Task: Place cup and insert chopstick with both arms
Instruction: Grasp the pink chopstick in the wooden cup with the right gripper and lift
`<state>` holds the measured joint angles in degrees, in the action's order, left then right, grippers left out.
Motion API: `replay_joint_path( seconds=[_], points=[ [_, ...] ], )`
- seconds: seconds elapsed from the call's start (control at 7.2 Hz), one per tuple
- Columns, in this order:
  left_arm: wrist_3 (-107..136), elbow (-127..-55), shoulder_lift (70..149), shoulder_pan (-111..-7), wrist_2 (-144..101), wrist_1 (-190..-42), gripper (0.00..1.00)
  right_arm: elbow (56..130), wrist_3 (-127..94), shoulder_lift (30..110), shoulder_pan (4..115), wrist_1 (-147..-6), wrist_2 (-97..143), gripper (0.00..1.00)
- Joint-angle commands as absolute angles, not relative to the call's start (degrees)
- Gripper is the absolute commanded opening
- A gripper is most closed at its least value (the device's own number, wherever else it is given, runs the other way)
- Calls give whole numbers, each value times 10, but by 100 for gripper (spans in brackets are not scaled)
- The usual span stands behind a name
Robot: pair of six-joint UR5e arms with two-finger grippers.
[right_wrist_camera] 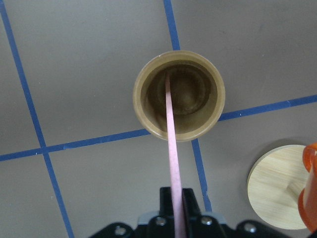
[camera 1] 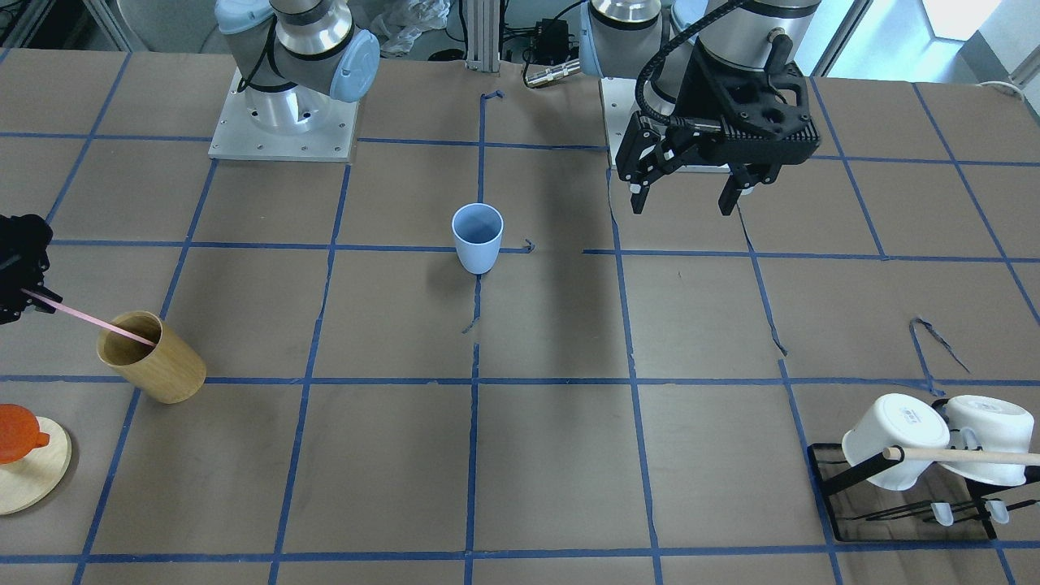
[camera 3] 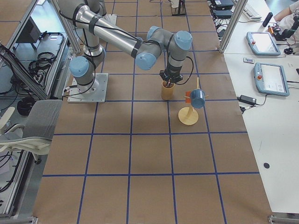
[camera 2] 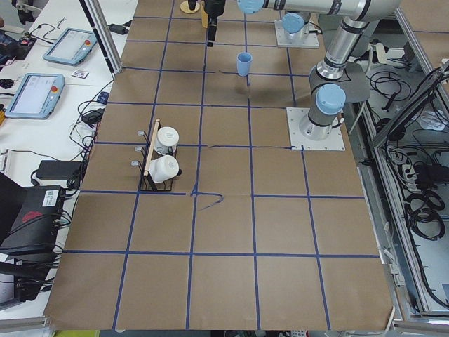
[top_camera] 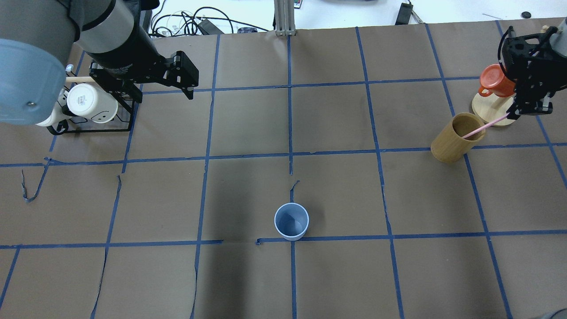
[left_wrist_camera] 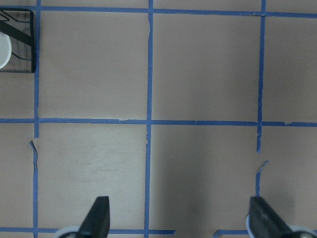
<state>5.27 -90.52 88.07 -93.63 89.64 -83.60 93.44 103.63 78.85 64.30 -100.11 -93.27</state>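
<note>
The light-blue cup (camera 1: pixel 477 236) stands upright and empty near the table's middle; it also shows in the overhead view (top_camera: pixel 291 221). My right gripper (top_camera: pixel 514 116) is shut on the upper end of the pale pink chopstick (right_wrist_camera: pixel 170 129). The stick slants down, and its lower end rests inside the tan wooden cup (right_wrist_camera: pixel 178 96), far to the right of the blue cup. My left gripper (camera 1: pixel 681 207) hangs open and empty above the table, near its base and well away from the blue cup. Its fingertips (left_wrist_camera: pixel 98 215) show only bare table between them.
A black rack (camera 1: pixel 902 508) with two white mugs (top_camera: pixel 91 103) and a light-wood rod (camera 1: pixel 967 455) stands at the robot's left. An orange cup (top_camera: pixel 494 82) hangs on a round wooden stand (camera 1: pixel 32 479) just beyond the wooden cup (camera 1: pixel 154 357).
</note>
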Motion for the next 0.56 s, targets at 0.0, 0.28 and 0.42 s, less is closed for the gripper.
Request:
replay_joint_path(
  seconds=[0.0,0.28,0.42],
  points=[
    [53,-905,881,-936,896,-837,100,906,996,820,643,-965,-945,0],
    [53,-905,878,-936,897,-838,100,829,903,828,672,-848,-946,0],
    [53,-905,878,-935,897,-838,100,804,813,838,699,-805,-971,0]
  ],
)
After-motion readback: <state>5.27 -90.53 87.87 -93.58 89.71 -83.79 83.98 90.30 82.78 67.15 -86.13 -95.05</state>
